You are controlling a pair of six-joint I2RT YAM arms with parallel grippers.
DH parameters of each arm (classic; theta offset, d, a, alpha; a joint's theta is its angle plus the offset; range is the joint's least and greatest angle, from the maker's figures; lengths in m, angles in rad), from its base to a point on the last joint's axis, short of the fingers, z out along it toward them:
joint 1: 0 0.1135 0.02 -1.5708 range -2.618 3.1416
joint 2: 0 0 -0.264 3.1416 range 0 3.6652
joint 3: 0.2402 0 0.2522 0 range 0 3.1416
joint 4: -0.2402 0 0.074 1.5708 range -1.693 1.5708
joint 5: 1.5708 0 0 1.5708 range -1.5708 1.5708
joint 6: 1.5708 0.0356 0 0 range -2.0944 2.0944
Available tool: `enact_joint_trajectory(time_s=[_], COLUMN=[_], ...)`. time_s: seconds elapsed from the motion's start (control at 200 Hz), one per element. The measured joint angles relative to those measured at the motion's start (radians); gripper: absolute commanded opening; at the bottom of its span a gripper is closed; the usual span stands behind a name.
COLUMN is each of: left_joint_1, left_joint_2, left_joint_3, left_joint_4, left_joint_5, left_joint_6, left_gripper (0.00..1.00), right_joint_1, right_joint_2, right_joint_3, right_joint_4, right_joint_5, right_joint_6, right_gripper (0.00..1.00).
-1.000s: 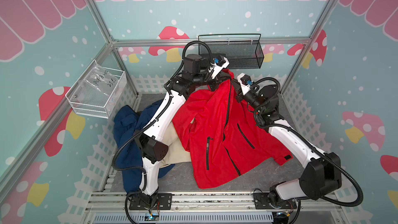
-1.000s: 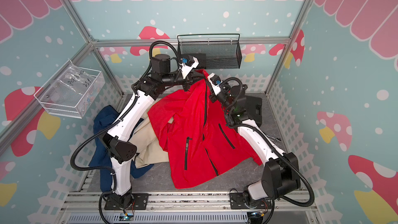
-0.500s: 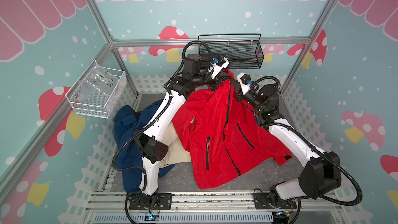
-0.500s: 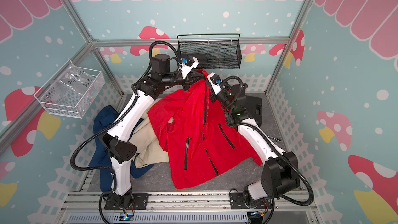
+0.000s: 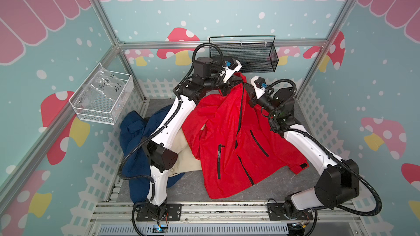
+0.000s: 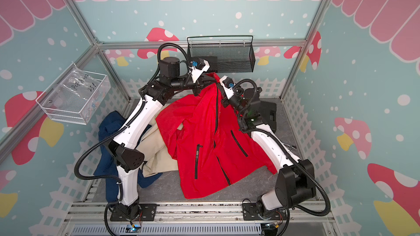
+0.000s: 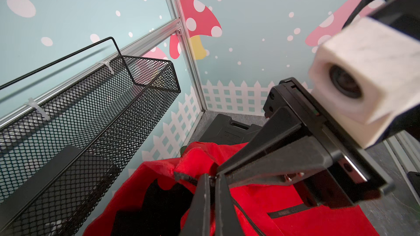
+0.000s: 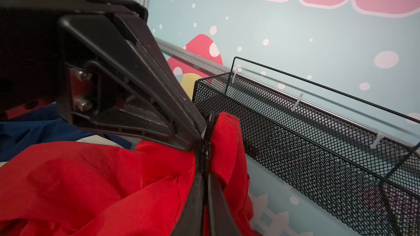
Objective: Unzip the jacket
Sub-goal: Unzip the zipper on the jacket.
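The left pincer (image 7: 212, 177) is pressed together on the collar of a red fabric jacket (image 5: 227, 137), pinching the cloth right beside the top end of the black front zipper (image 5: 239, 114). The right pincer (image 8: 205, 141) meets it tip to tip from the opposite side. It is likewise closed, nipping the very top of that zipper, where a small pale piece shows between its fingers; whether this is the pull tab cannot be told. Both pincers hold the collar lifted, and the rest of the jacket hangs down from them and spreads over the grey table (image 5: 272, 187) below. The zipper runs from the pincers down toward the hem and looks closed along all that shows. Just beyond the pincer tips a black wire-mesh basket (image 5: 243, 57) hangs on the back wall. Below, on the left pincer's side, lie a navy blue garment (image 5: 134, 137) and a cream garment (image 5: 185, 155), the cream one partly under the jacket. Well away from both pincers, a white wire basket (image 5: 102, 101) holding a clear plastic bag is fixed to the side wall.
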Motion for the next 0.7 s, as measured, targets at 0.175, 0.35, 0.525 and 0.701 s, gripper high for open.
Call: enact_joint_trajectory(time_s=[0.175, 0.35, 0.525, 0.701], left_joint_1=[-0.003, -0.003, -0.005, -0.008], left_joint_2=[0.000, 0.000, 0.000, 0.000], left_joint_3=[0.000, 0.000, 0.003, 0.008], left_joint_4=[0.000, 0.000, 0.000, -0.004], left_joint_5=[0.000, 0.001, 0.004, 0.004], left_joint_6=[0.000, 0.000, 0.000, -0.002], left_gripper=[0.00, 0.00, 0.00, 0.00], right_joint_1=[-0.025, -0.031, -0.023, -0.010], right_joint_2=[0.005, 0.005, 0.005, 0.005], right_joint_3=[0.000, 0.000, 0.000, 0.000], right_joint_4=[0.013, 0.016, 0.012, 0.008], right_joint_5=[-0.053, -0.075, -0.070, -0.048], right_joint_6=[0.040, 0.047, 0.011, -0.026], right_gripper=[0.08, 0.10, 0.13, 0.12])
